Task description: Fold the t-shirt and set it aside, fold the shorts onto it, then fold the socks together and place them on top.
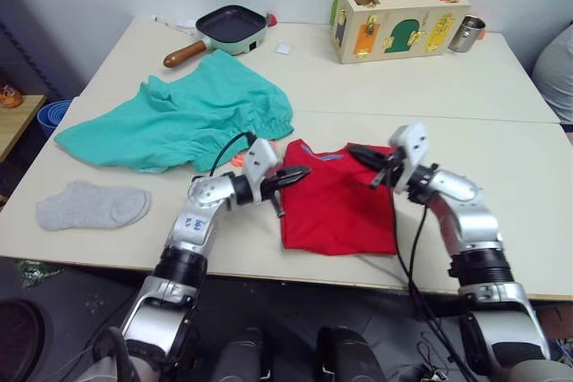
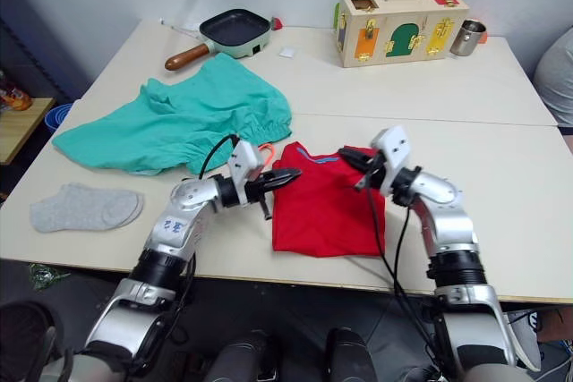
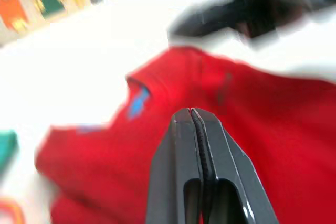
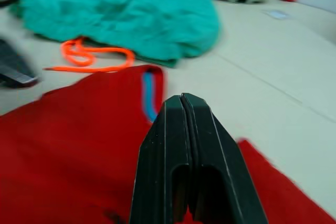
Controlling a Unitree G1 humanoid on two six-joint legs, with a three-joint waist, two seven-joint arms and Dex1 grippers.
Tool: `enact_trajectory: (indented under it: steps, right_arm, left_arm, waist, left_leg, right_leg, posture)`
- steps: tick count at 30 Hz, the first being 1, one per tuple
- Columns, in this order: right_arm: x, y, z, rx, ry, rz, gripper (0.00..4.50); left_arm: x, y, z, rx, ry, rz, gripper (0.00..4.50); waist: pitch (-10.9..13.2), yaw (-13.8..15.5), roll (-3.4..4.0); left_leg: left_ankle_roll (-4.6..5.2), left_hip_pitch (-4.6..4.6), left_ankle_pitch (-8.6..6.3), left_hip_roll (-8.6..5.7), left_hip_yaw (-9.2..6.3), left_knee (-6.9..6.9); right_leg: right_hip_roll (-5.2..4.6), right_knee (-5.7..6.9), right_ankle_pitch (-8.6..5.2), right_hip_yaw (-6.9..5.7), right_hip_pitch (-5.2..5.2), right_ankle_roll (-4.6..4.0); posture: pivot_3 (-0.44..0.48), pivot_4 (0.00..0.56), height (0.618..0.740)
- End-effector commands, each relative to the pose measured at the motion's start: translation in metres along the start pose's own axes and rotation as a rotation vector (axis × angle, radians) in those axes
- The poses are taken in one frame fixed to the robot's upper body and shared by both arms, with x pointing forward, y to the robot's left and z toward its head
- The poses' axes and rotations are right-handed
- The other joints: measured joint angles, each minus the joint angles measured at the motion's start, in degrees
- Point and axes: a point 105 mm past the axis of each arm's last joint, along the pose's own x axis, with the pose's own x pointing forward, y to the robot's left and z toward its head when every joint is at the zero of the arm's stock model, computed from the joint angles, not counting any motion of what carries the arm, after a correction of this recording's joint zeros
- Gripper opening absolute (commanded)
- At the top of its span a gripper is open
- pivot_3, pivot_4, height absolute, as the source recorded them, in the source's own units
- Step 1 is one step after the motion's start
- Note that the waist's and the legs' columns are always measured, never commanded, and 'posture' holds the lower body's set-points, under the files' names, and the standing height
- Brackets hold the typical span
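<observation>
The t-shirt (image 1: 333,199) lies partly folded near the front edge of the tabletop (image 1: 501,96), a compact red block with its collar toward the shorts (image 1: 183,118), which are spread just beyond it with the orange drawstring (image 4: 92,56) trailing toward the red cloth. The socks (image 1: 92,206) sit well apart on the robot's left. The left gripper (image 3: 195,116) hovers over the shirt's left edge and the right gripper (image 4: 182,103) over its far right corner; in the wrist views both pairs of fingers are pressed together with no cloth between them. The risk, as I judge it, is that fingers this tightly closed will push the fabric and skew the fold, and any sideways drag could snag the drawstring or slide the shirt off the near edge.
</observation>
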Motion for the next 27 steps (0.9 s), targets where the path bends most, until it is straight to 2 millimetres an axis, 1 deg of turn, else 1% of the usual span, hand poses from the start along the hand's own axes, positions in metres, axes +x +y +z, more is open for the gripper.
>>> enact_trajectory:
  steps: [1,2,4,5,7,9,11,12,14,16,19,21,22,23,24,25,26,27]
  right_arm:
    - [0.004,0.011,-0.021,-0.090,0.085,0.002,0.00]
    - [0.005,0.009,-0.025,-0.086,0.092,-0.018,0.00]
    - [0.001,0.000,-0.033,-0.085,0.106,-0.065,0.00]
    - [-0.001,-0.002,-0.035,-0.090,0.113,-0.077,0.00]
    - [-0.007,-0.014,-0.041,-0.081,0.122,-0.130,0.00]
    - [-0.020,-0.037,-0.047,-0.048,0.137,-0.242,0.00]
    - [-0.034,-0.058,-0.053,-0.018,0.158,-0.345,0.00]
    - [-0.039,-0.064,-0.055,-0.005,0.165,-0.376,0.00]
    - [-0.055,-0.081,-0.067,0.062,0.209,-0.472,0.00]
    - [-0.062,-0.088,-0.073,0.094,0.224,-0.516,0.00]
    - [-0.066,-0.090,-0.073,0.083,0.227,-0.509,0.00]
    - [-0.069,-0.094,-0.069,0.071,0.215,-0.512,0.00]
    - [-0.070,-0.095,-0.061,0.057,0.181,-0.506,0.00]
    - [-0.065,-0.089,-0.034,0.038,0.053,-0.435,0.00]
    - [-0.063,-0.083,-0.014,0.018,-0.038,-0.378,0.00]
    - [-0.062,-0.071,0.003,0.011,-0.100,-0.290,0.00]
    - [-0.061,-0.056,0.015,0.003,-0.136,-0.205,0.00]
    - [-0.061,-0.045,0.017,0.017,-0.134,-0.154,0.00]
  left_arm:
    - [0.014,0.011,-0.024,-0.023,0.082,0.104,0.03]
    - [0.015,0.013,-0.032,-0.019,0.115,0.121,0.03]
    - [0.014,0.022,-0.046,-0.045,0.157,0.204,0.03]
    - [0.014,0.026,-0.049,-0.058,0.164,0.234,0.03]
    - [0.012,0.030,-0.057,-0.077,0.188,0.280,0.03]
    - [0.009,0.032,-0.064,-0.083,0.220,0.303,0.03]
    - [0.005,0.034,-0.068,-0.075,0.239,0.313,0.03]
    - [0.004,0.034,-0.069,-0.075,0.241,0.315,0.03]
    - [0.000,0.036,-0.068,-0.076,0.234,0.316,0.03]
    - [-0.002,0.037,-0.067,-0.071,0.227,0.315,0.03]
    - [-0.006,0.038,-0.068,-0.067,0.224,0.317,0.03]
    - [-0.008,0.039,-0.062,-0.049,0.190,0.303,0.03]
    - [-0.010,0.039,-0.055,-0.035,0.155,0.296,0.03]
    - [-0.011,0.034,-0.031,-0.002,0.038,0.225,0.03]
    - [-0.013,0.028,-0.014,0.027,-0.042,0.171,0.03]
    - [-0.017,0.012,0.003,0.023,-0.120,0.056,0.03]
    - [-0.021,-0.006,0.014,0.032,-0.159,-0.066,0.03]
    - [-0.025,-0.018,0.016,0.053,-0.157,-0.135,0.03]
  waist:
    - [0.0,0.2,-0.01]
    - [0.0,0.1,-0.01]
    - [0.0,-0.1,-0.02]
    - [0.0,-0.2,-0.07]
    - [0.0,-0.1,-0.10]
    - [0.0,-0.2,-0.11]
    - [0.0,-0.1,-0.14]
    - [0.0,-0.1,-0.16]
    - [0.0,-0.2,-0.16]
    - [0.0,-0.3,-0.18]
    - [-0.1,-0.6,-0.18]
    - [-0.1,-0.7,-0.19]
    - [-0.1,-0.8,-0.19]
    - [-0.1,-0.9,-0.19]
    - [0.0,-0.9,-0.17]
    - [0.0,-1.0,-0.13]
    - [0.0,-1.1,-0.10]
    - [0.1,-1.0,-0.04]
  left_leg:
    - [0.01,-0.02,0.00,-0.02,0.01,0.00]
    - [0.02,-0.05,0.00,-0.04,0.00,0.00]
    - [0.03,-0.08,0.00,-0.04,0.05,-0.02]
    - [0.03,-0.06,0.00,-0.04,0.04,-0.01]
    - [0.02,0.00,0.01,-0.03,0.02,0.01]
    - [0.04,0.05,0.04,-0.03,0.02,0.02]
    - [0.04,0.11,0.04,-0.03,0.02,0.05]
    - [0.04,0.11,0.04,-0.03,0.02,0.07]
    - [0.04,0.12,0.04,-0.03,0.02,0.07]
    - [0.01,0.15,0.03,-0.03,0.01,0.05]
    - [-0.03,0.17,0.05,-0.02,0.03,0.03]
    - [-0.03,0.17,0.05,-0.02,0.03,0.02]
    - [-0.03,0.17,0.05,-0.02,0.03,0.01]
    - [-0.03,0.17,0.05,-0.02,0.03,-0.01]
    - [-0.03,0.16,0.05,-0.02,0.03,-0.06]
    - [-0.06,0.09,0.04,-0.02,0.03,-0.18]
    - [-0.08,0.02,0.04,-0.02,0.03,-0.29]
    - [-0.09,0.00,0.03,-0.02,0.02,-0.33]
  right_leg:
    - [0.00,-0.01,0.00,0.00,-0.02,0.00]
    - [0.00,0.00,0.00,-0.03,-0.02,0.00]
    - [0.02,-0.03,0.00,-0.01,-0.05,0.01]
    - [0.03,-0.02,0.00,-0.02,-0.05,0.01]
    - [0.03,0.00,0.00,-0.02,0.01,0.01]
    - [0.01,0.02,0.00,-0.02,0.05,0.01]
    - [-0.03,0.04,0.01,-0.01,0.11,0.02]
    - [-0.05,0.04,0.01,-0.01,0.11,0.02]
    - [-0.05,0.04,0.01,0.00,0.11,0.02]
    - [-0.05,0.04,0.01,0.01,0.11,0.02]
    - [-0.04,0.03,0.01,0.03,0.10,0.01]
    - [-0.04,0.03,0.01,0.03,0.10,0.01]
    - [-0.04,0.04,0.01,0.03,0.10,0.01]
    - [-0.04,0.05,0.01,0.03,0.09,0.01]
    - [-0.04,0.04,0.01,0.03,0.07,0.01]
    - [-0.04,-0.01,0.00,0.04,-0.03,0.01]
    - [-0.01,-0.04,0.00,0.03,-0.11,0.01]
    - [0.00,-0.07,0.00,0.02,-0.14,0.01]
  posture:
    - [0.000,0.150,0.740]
    - [0.000,0.150,0.740]
    - [0.000,0.150,0.740]
    - [0.000,0.150,0.740]
    - [0.000,0.150,0.740]
    - [0.000,0.150,0.740]
    - [0.000,0.150,0.740]
    - [0.000,0.150,0.740]
    - [0.000,0.150,0.740]
    - [0.000,0.150,0.740]
    - [0.000,0.150,0.740]
    - [0.000,0.150,0.740]
    - [0.000,0.150,0.740]
    - [0.000,0.150,0.740]
    - [0.000,0.150,0.740]
    - [0.000,0.150,0.740]
    - [0.000,0.150,0.740]
    - [0.000,0.150,0.740]
